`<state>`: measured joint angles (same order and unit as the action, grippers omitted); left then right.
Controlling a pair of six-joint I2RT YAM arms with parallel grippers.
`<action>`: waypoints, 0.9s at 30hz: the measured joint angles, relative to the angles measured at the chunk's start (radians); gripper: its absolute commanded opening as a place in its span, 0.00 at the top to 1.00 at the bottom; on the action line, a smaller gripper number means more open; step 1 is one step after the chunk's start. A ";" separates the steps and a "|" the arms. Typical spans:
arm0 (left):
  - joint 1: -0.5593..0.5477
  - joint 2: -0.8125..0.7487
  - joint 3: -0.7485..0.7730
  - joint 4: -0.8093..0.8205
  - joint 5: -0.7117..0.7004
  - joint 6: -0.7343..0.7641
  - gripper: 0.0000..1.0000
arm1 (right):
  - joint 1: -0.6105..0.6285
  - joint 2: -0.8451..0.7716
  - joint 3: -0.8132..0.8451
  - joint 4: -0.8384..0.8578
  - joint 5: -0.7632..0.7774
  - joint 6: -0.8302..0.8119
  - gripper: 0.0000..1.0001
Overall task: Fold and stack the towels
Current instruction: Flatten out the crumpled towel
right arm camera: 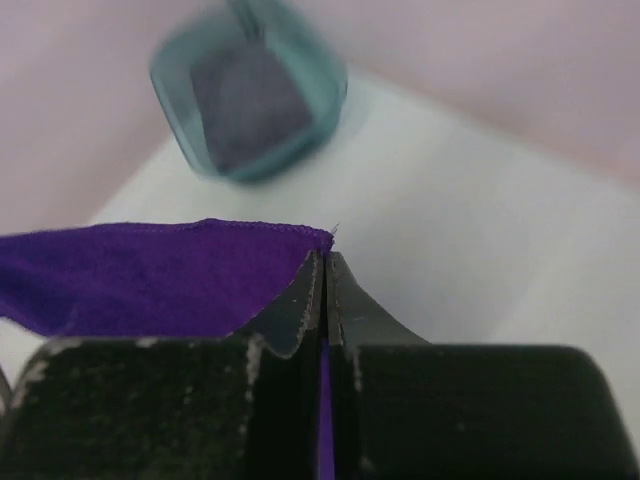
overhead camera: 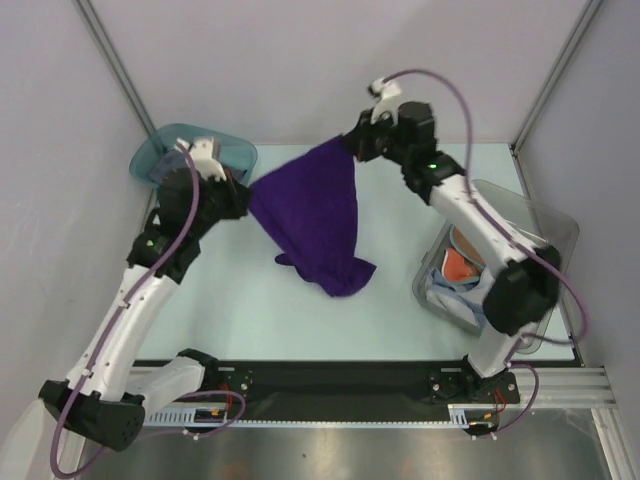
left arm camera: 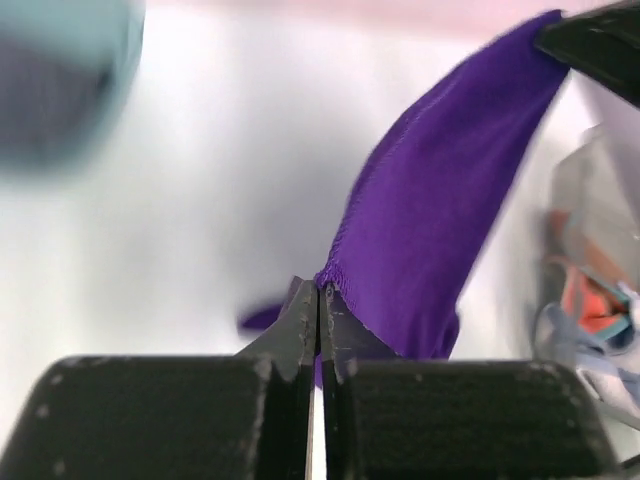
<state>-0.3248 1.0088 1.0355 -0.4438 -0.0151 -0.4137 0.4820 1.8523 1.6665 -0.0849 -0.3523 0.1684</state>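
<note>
A deep purple towel [overhead camera: 318, 218] hangs stretched between my two grippers above the middle of the table, its lower end bunched on the surface. My left gripper [overhead camera: 246, 193] is shut on the towel's left corner; in the left wrist view the purple hem [left arm camera: 345, 270] sits pinched at my left gripper [left arm camera: 322, 292]. My right gripper [overhead camera: 352, 143] is shut on the far right corner; in the right wrist view the cloth [right arm camera: 150, 275] spreads left from my right gripper [right arm camera: 325, 258]. More towels [overhead camera: 462, 268], orange-red and light blue, lie in the clear bin.
A teal tray [overhead camera: 170, 145] stands at the back left behind my left arm, holding a dark cloth [right arm camera: 245, 105]. A clear plastic bin [overhead camera: 550, 225] sits at the right edge under my right arm. Grey walls close in at the back and sides.
</note>
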 measured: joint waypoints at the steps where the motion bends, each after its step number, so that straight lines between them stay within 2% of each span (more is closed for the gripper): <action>1: 0.000 0.017 0.089 -0.001 0.024 0.050 1.00 | -0.009 -0.080 0.000 -0.005 0.026 -0.014 1.00; 3: -0.002 0.036 0.241 -0.024 0.070 0.142 1.00 | -0.012 -0.248 -0.014 -0.007 0.072 -0.040 1.00; 6: -0.011 0.021 0.358 -0.065 0.142 0.233 1.00 | 0.013 -0.503 -0.080 -0.008 0.114 -0.068 1.00; 9: -0.032 -0.031 0.414 -0.110 0.230 0.286 1.00 | 0.066 -0.725 -0.149 -0.019 0.150 -0.094 1.00; 14: -0.060 -0.117 0.494 -0.160 0.376 0.300 1.00 | 0.166 -0.970 -0.237 -0.047 0.157 -0.094 1.00; 21: -0.066 -0.137 0.707 -0.170 0.575 0.278 1.00 | 0.203 -1.069 -0.235 -0.067 0.132 -0.038 1.00; 27: -0.066 -0.121 0.788 -0.168 0.625 0.254 1.00 | 0.203 -1.052 -0.198 -0.056 0.105 -0.001 1.00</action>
<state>-0.3908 0.8883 1.8233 -0.6117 0.6098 -0.1593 0.6846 0.8005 1.4685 -0.1406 -0.2478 0.1673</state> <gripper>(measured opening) 0.009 0.017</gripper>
